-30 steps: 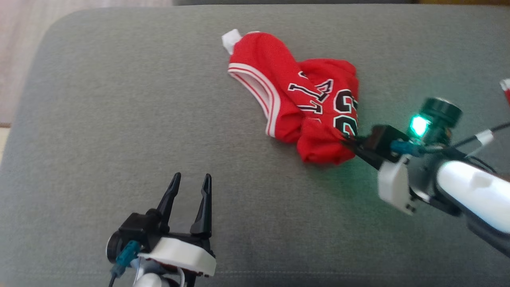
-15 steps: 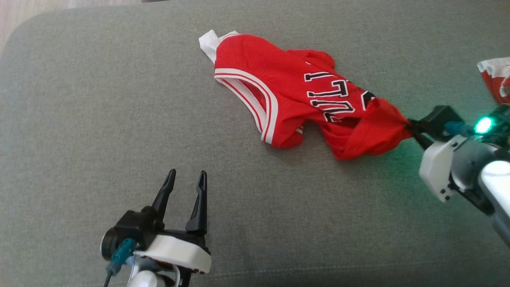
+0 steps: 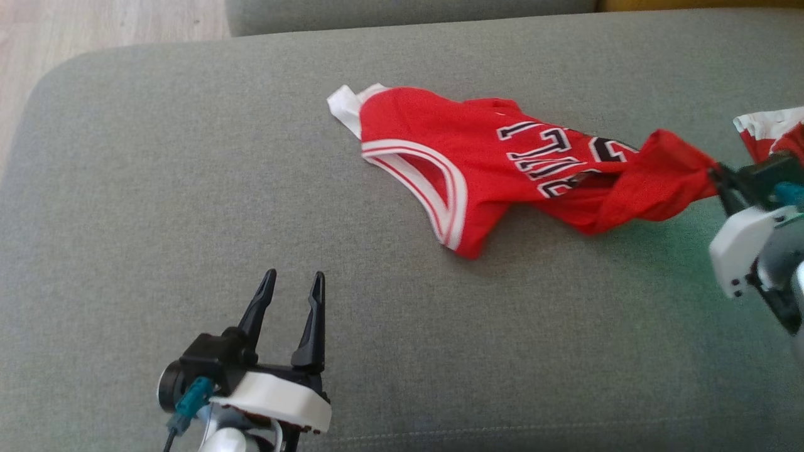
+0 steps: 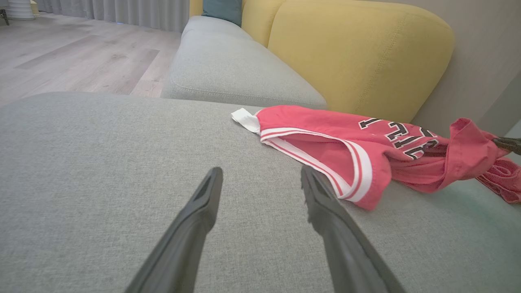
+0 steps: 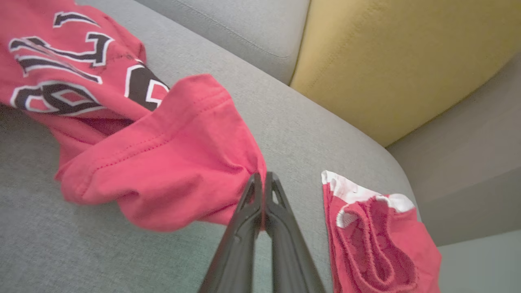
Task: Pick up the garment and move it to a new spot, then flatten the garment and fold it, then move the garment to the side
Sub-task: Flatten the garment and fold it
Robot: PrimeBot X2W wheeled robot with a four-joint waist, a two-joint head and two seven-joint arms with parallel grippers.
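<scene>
The garment (image 3: 483, 163) is a red jersey with white trim and black lettering, stretched across the grey sofa seat (image 3: 188, 188). My right gripper (image 3: 716, 179) is shut on its right hem, which is lifted and pulled taut; the right wrist view shows the pinched cloth (image 5: 183, 162) between the closed fingertips of the gripper (image 5: 262, 179). My left gripper (image 3: 294, 282) hovers open at the lower left, well short of the jersey. Its left wrist view has the gripper (image 4: 260, 179) pointing just left of the garment (image 4: 346, 146) and its white-trimmed armhole.
A second red and white cloth (image 3: 769, 129) lies at the seat's right end, also in the right wrist view as a crumpled cloth (image 5: 374, 240). Yellow back cushions (image 4: 358, 49) rise behind. Wooden floor (image 3: 94, 25) lies beyond the seat's left edge.
My right gripper has pulled the hem to the right, drawing the bunched jersey out long. The head camera shifted too. The left gripper stayed open and still.
</scene>
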